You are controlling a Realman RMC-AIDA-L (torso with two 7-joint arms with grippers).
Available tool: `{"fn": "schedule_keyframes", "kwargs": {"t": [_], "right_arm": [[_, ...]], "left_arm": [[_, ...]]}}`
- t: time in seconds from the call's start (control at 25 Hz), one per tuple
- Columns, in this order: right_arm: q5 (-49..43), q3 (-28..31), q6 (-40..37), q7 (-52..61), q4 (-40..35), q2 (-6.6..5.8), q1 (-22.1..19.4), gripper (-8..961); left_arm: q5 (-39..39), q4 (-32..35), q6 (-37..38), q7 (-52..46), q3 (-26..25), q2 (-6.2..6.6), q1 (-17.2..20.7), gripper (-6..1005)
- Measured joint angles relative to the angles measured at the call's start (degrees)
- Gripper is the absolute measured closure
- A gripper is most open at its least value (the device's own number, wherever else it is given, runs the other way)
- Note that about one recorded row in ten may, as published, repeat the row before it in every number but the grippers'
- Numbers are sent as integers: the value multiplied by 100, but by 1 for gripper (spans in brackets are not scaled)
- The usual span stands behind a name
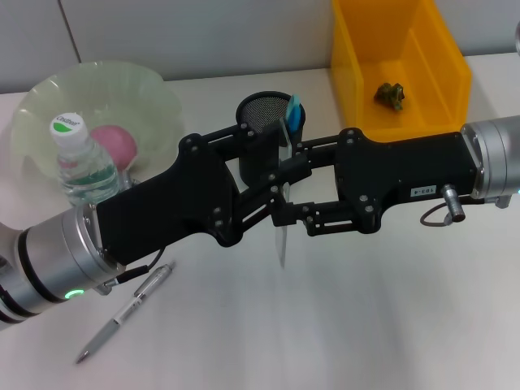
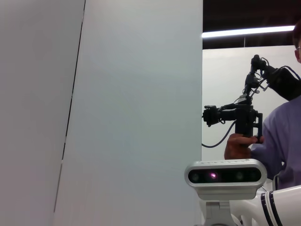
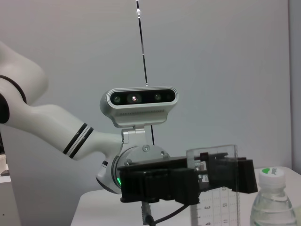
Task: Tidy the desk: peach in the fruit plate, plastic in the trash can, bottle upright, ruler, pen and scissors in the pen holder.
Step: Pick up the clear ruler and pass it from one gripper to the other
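Two end effectors meet over the middle of the white counter [image 1: 366, 325], both at one clear ruler [image 1: 282, 203]. The left end effector [image 1: 272, 191] reaches in from the robot's left, the right end effector [image 1: 284, 213] from the opposite side, and their tips come together around the ruler, which hangs upright between them with its lower end pointing down toward the counter. The right wrist view shows the left end effector's fingers [image 3: 225, 172] closed flat against the ruler [image 3: 214, 188], holding it. The right end effector's fingers lie at the same strip, but whether they press on it or stand just off it cannot be told.

Beyond the right end effector stands the yellow trash can [image 1: 439, 89], with a small crumpled scrap of plastic [image 1: 390, 95] on its floor. Beyond the left end effector's body sits the pale green fruit plate [image 1: 154, 93], the pink peach [image 1: 114, 145] inside it. The water bottle [image 1: 81, 166] stands upright, just beside the left wrist. The black mesh pen holder [image 1: 258, 122] stands directly behind the two tips, blue-handled scissors [image 1: 293, 110] in it. A silver pen [image 1: 126, 313] lies on the counter under the left forearm.
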Motion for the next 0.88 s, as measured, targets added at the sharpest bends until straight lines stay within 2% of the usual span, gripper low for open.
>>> {"fn": "schedule_keyframes", "kwargs": {"t": [0.36,0.88], "right_arm": [[-16,-141,21,-12,-18,-17,26,415],[-11,-148,36,-142,-32,-10,34,520]], "left_arm": [[9,-1,65,-5,0,7,-4,614],[-3,0,93,-14,-4,4,20,614]]}}
